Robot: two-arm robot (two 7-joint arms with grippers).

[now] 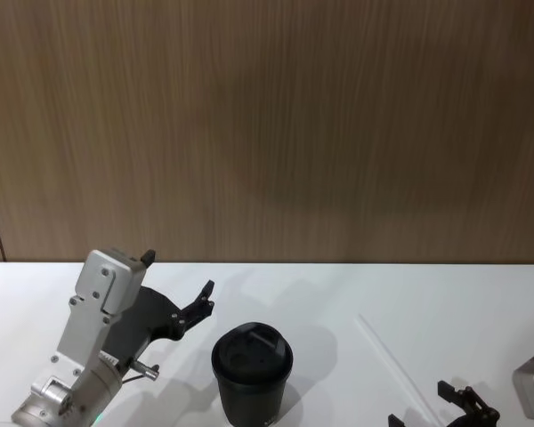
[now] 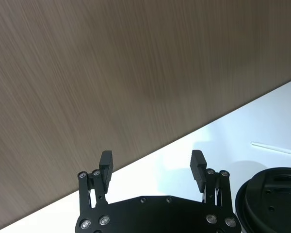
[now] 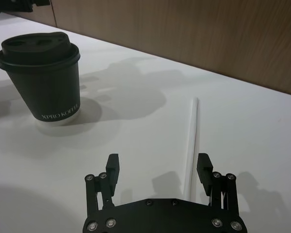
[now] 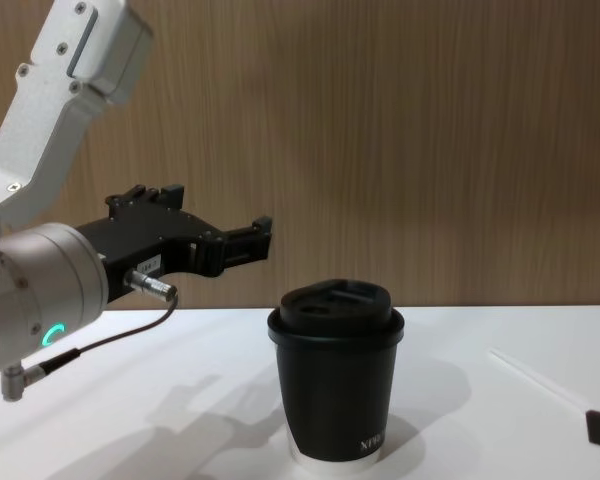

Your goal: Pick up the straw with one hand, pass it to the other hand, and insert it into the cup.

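Lying flat on your table [image 3: 257, 126], the straw [image 3: 191, 141] runs between the right gripper's [image 3: 158, 162] spread fingers, ungripped. Your left gripper [image 2: 152, 158] hangs released beside the cup [image 1: 252, 374].

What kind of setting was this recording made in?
Likely a staged test bench, not a café: a plain white table against a wood-panelled wall, with a lidded black cup and a straw on it. The right hand is low by the straw, the left hand raised beside the cup.
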